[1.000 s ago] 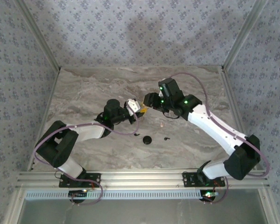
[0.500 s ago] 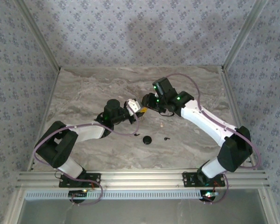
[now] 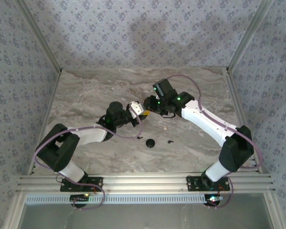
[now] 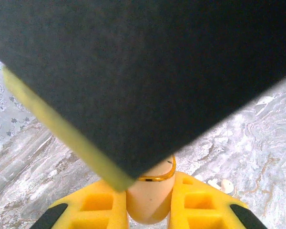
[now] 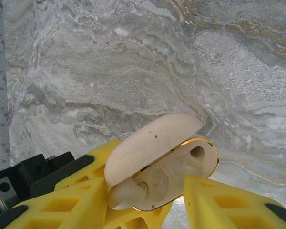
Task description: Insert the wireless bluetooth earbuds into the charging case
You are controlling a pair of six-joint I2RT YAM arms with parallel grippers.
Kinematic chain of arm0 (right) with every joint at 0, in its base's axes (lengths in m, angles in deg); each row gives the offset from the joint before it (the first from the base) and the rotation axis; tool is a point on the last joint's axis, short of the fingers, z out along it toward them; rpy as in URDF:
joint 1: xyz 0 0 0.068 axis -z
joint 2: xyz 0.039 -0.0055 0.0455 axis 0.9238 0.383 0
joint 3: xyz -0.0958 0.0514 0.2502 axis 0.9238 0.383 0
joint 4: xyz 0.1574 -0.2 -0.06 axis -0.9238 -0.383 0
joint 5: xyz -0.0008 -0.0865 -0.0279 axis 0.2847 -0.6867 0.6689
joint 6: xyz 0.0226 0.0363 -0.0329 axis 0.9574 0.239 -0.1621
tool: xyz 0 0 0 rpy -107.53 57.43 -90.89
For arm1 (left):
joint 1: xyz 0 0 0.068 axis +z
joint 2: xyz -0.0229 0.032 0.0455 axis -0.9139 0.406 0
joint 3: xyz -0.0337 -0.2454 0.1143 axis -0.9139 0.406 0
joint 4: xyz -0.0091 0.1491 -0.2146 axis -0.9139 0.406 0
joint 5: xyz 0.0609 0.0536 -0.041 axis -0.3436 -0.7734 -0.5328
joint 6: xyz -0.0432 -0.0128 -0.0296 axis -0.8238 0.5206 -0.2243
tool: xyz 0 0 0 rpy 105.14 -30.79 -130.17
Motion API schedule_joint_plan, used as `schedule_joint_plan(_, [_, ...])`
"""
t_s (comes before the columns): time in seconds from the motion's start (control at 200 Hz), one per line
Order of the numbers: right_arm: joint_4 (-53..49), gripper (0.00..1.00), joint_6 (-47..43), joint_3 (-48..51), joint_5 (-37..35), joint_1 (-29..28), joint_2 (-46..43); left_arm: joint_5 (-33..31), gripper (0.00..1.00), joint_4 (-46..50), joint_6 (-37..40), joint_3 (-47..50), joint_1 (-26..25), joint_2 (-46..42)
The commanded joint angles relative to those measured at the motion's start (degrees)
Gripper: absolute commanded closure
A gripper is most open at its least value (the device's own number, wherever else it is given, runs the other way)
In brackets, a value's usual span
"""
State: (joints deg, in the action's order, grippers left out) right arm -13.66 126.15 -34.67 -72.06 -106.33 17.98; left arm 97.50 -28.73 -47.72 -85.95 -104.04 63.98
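Over the middle of the table (image 3: 86, 95), my left gripper (image 4: 150, 207) clamps the open charging case (image 5: 181, 164) facing my right gripper (image 5: 148, 200), whose jaws stand apart astride it, a pale earbud (image 5: 126, 195) lying crosswise at its near socket.

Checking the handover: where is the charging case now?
Mid-table in the top view, the open charging case sits clamped in the left gripper, with the right gripper straddling it.

Soft, even light from above keeps the marble table (image 3: 86, 95) bright, with only faint, soft-edged shadows; a dark blurred mass (image 4: 143, 71) close to the lens dims the left wrist view; the charging case (image 5: 152, 143) shows sharp, its gold rim glinting.
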Motion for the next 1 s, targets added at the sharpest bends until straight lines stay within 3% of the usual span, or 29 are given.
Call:
schedule_joint_plan(0.0, [-3.4, 0.52, -1.4, -1.5, -0.7, -0.8, -0.2, 0.2, 0.9, -2.6, -0.4, 0.4, -0.3, -1.8])
schedule_joint_plan(0.994, [-5.0, 0.54, -2.5, 1.6, -1.9, -0.4, -4.2, 1.6, 0.9, -5.5, -3.8, 1.1, 0.8, -2.2])
